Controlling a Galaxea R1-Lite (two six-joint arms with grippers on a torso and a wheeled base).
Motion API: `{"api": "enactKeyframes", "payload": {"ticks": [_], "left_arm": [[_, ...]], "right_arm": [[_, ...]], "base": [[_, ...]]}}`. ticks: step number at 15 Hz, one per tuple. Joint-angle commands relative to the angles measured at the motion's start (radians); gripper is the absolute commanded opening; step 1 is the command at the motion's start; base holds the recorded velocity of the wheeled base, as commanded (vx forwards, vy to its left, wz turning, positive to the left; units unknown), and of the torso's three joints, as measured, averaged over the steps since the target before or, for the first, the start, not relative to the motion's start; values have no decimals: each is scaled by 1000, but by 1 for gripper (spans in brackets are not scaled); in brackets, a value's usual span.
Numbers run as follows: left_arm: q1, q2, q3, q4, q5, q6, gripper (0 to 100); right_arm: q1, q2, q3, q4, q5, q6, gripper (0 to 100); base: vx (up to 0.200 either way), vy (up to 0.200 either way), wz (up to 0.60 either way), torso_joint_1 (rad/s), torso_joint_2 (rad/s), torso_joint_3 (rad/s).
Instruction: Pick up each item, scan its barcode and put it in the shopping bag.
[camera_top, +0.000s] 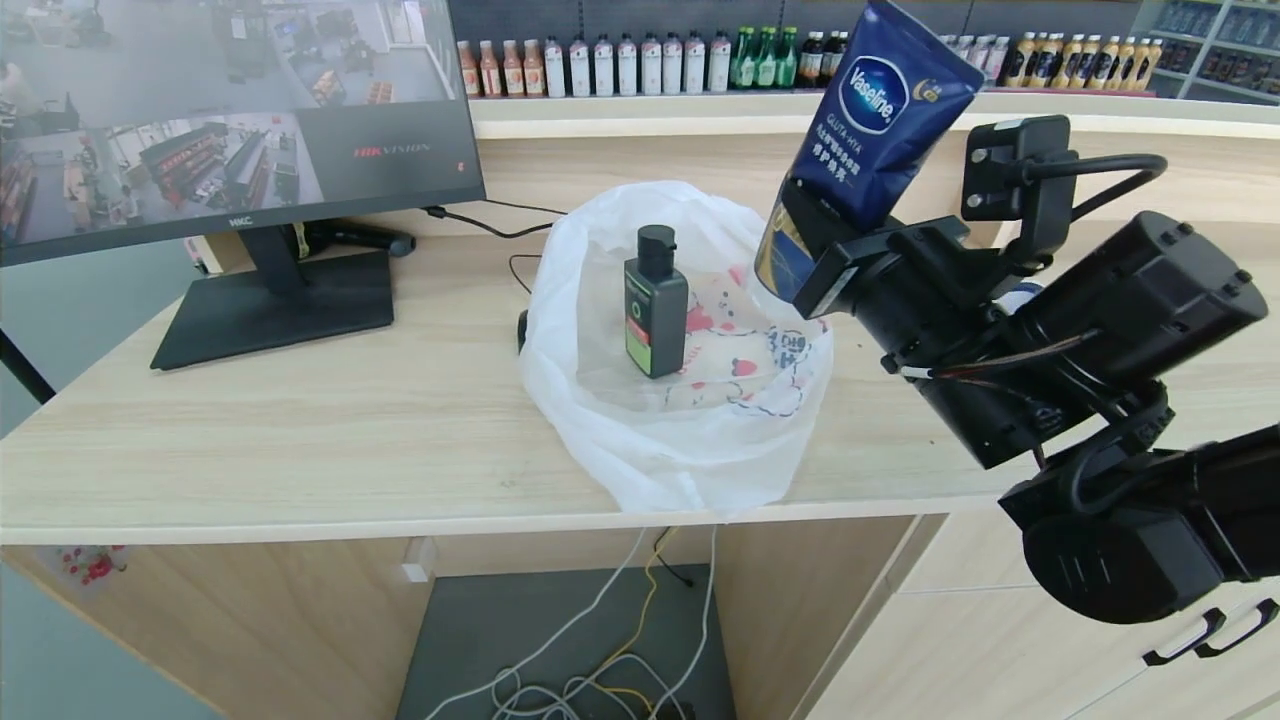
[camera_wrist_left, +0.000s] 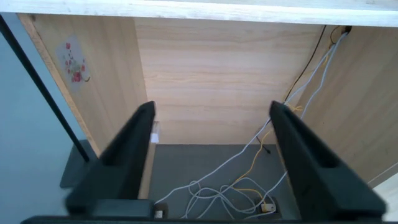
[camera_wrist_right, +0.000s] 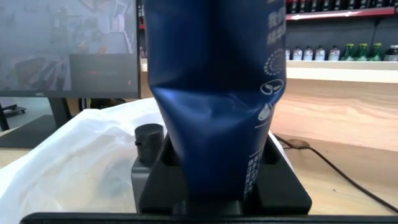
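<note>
The right end effector (camera_top: 815, 265) is clamped on the lower end of a blue lotion tube (camera_top: 880, 110), which stands crimp-end up and tilted in the air, just above the right edge of the white plastic shopping bag (camera_top: 600, 430). A dark bottle with a green label (camera_top: 655, 310) stands upright inside the bag. The left end effector (camera_wrist_left: 211, 155) hangs below the counter with its fingers apart and nothing between them.

Most of the tube sits above the grip, so it could pivot or slip between the fingers during a quick swing. If it is lowered too close to the bottle, it could knock the bottle over. The bag is slumped and thin, and its front fold reaches the counter's front edge. A finger that snags the film could drag the bag and bottle towards that edge.

The counter (camera_top: 300, 430) is pale wood-grain laminate. A monitor (camera_top: 200, 100) on a black stand sits at the robot's left, and thin cables run behind the bag. Loose cables (camera_wrist_left: 236, 186) lie on the floor under the counter. Behind, a shelf carries a row of drink bottles (camera_top: 620, 65), which suggests a shop.
</note>
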Motion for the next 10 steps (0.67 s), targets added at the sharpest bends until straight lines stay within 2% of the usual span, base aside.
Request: {"api": "enactKeyframes", "payload": {"ticks": [1,10], "left_arm": [[0,0,0,0,0,0,100],[0,0,0,0,0,0,100]], "right_arm": [[-1,13,-2,-1,0,-2,0],[-61,79,-6,-1,2,-2,0]], "base": [[0,0,0,0,0,0],[0,0,0,0,0,0]]}}
